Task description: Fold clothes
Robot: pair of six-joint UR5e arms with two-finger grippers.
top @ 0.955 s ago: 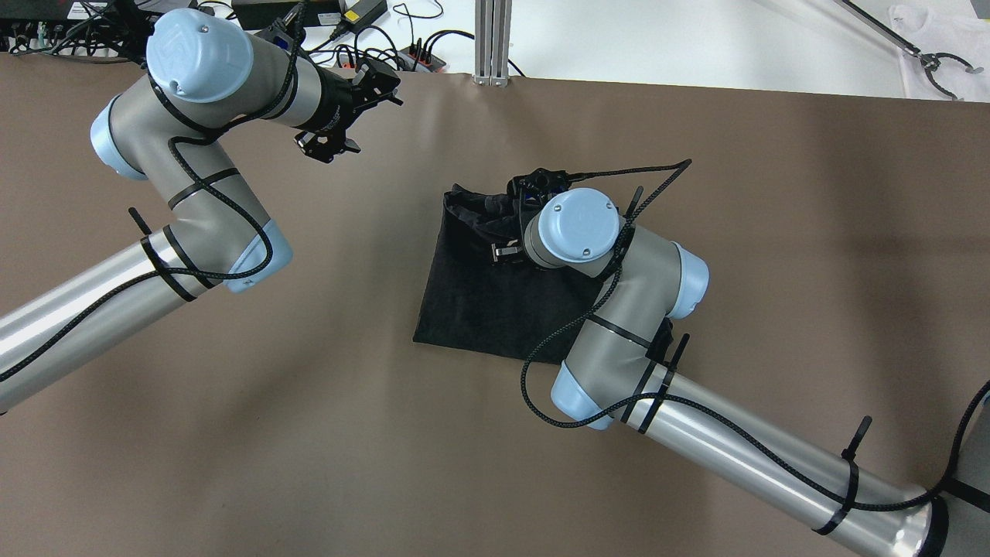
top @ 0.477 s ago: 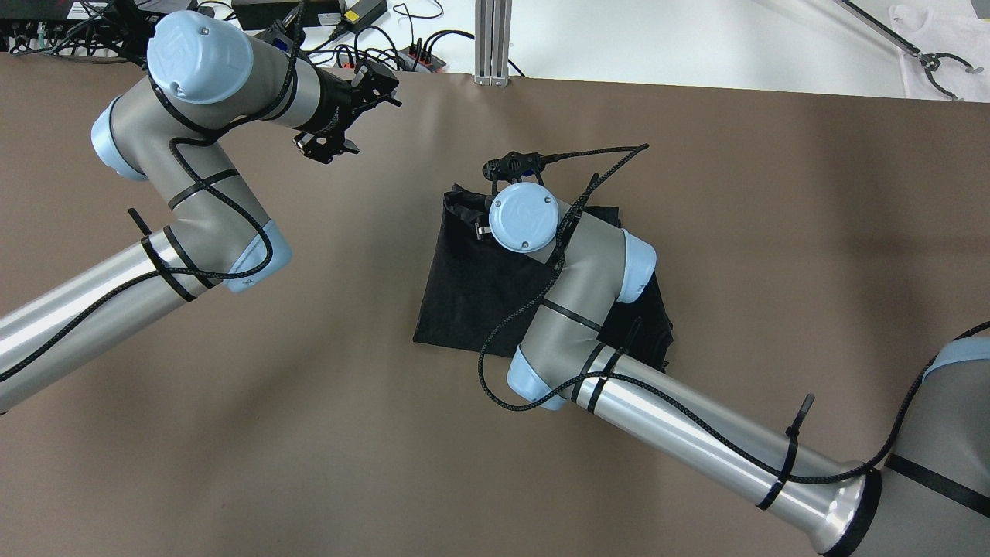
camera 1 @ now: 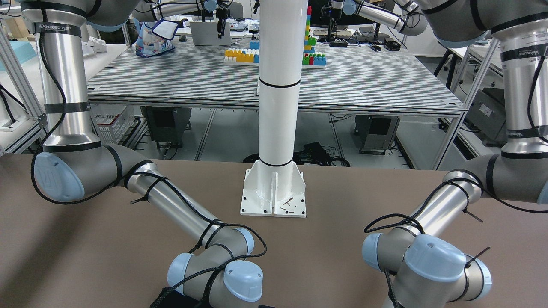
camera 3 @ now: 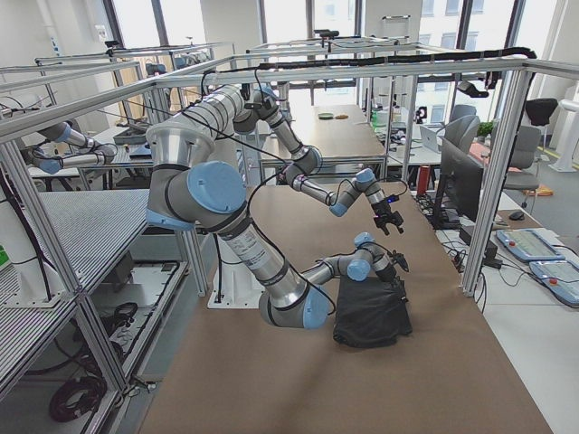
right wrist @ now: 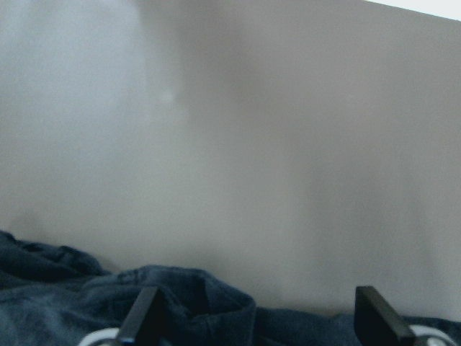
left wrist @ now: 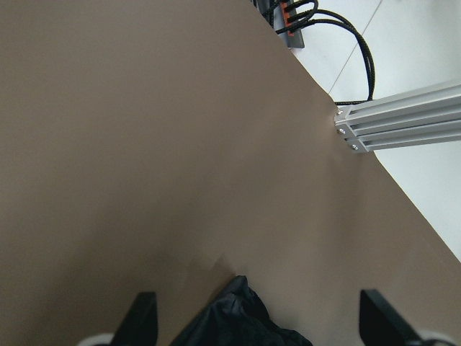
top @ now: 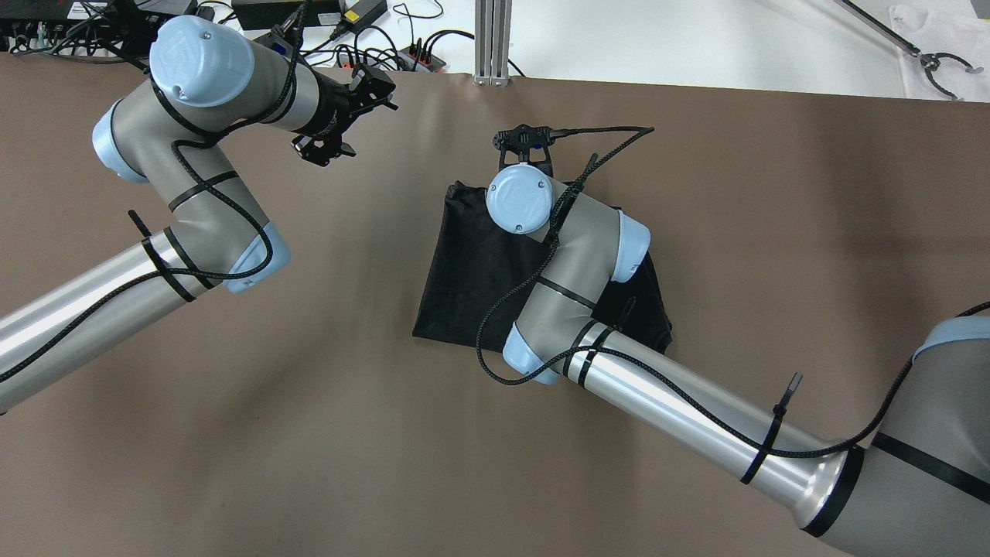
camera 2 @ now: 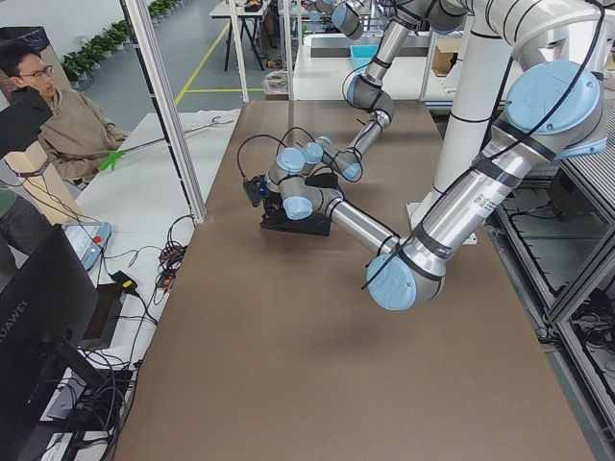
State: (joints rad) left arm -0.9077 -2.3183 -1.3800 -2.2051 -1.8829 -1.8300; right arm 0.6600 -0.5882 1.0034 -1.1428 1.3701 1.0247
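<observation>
The clothes (top: 472, 271) are one black garment lying folded and fairly flat near the middle of the brown table (top: 232, 433). My right arm reaches across it, and its wrist (top: 520, 199) hangs over the garment's far edge, hiding the gripper from above. In the right wrist view my right gripper (right wrist: 259, 317) is open, fingers wide apart, with the garment's dark hem (right wrist: 187, 295) low between them and nothing held. My left gripper (top: 352, 116) hovers open above bare table, left of the garment. Its wrist view shows one garment corner (left wrist: 234, 317) at the bottom.
An aluminium post (top: 491, 39) stands at the table's far edge, with cables and power strips (top: 348, 31) to its left. The white pillar's base plate (camera 1: 274, 192) sits on the robot's side. A person (camera 2: 67, 125) sits beyond the far edge.
My right wrist has swung left and toward the far edge across the garment. The cloth bunched at the far-left corner now lies flatter. The left arm has barely moved.
</observation>
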